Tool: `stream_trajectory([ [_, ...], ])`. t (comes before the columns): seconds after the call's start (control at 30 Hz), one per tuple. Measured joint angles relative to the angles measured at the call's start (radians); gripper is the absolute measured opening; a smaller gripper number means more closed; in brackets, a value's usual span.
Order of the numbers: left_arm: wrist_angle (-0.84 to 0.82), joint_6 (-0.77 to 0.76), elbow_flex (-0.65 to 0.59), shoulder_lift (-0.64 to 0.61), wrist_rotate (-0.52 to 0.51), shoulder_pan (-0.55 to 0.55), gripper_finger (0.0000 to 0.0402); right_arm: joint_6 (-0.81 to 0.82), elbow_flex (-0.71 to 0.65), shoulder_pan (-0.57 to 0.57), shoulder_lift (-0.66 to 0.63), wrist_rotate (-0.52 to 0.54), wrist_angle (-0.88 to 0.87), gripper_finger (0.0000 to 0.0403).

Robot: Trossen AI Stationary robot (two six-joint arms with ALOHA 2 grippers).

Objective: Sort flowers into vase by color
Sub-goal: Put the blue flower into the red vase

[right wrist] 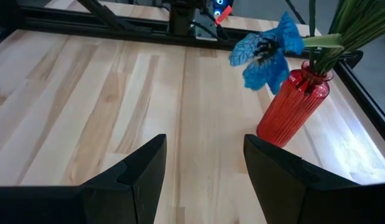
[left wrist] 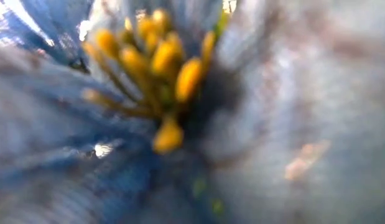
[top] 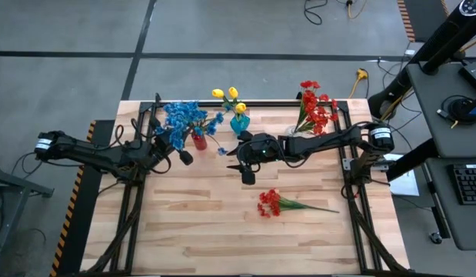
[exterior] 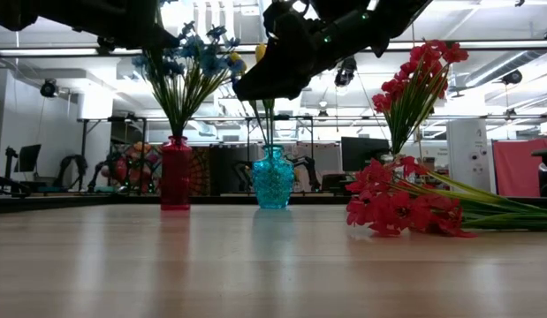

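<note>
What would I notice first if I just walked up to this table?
Probably the colours at the far edge: blue flowers in a red vase, yellow flowers in a teal vase, and a tall red bunch to the right. Then one red spray lying alone on the wooden table, with the right tool open and empty in the middle, above it.

Three glass vases: ribbed red vase point(top: 199, 141), textured teal vase point(top: 239, 123), clear vase. Blue flower bunch point(top: 181, 121), three yellow tulip blooms point(top: 228, 95), two red flower sprays: upright point(top: 316, 108), lying point(top: 277, 203).
</note>
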Motion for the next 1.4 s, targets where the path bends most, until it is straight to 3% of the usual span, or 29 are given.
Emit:
stream_trajectory([
  [1.4,-0.103,-0.103,0.001,0.0,-0.002,0.0,0.0038,-0.017,0.0,0.005,0.0,0.0,0.0,0.0208],
])
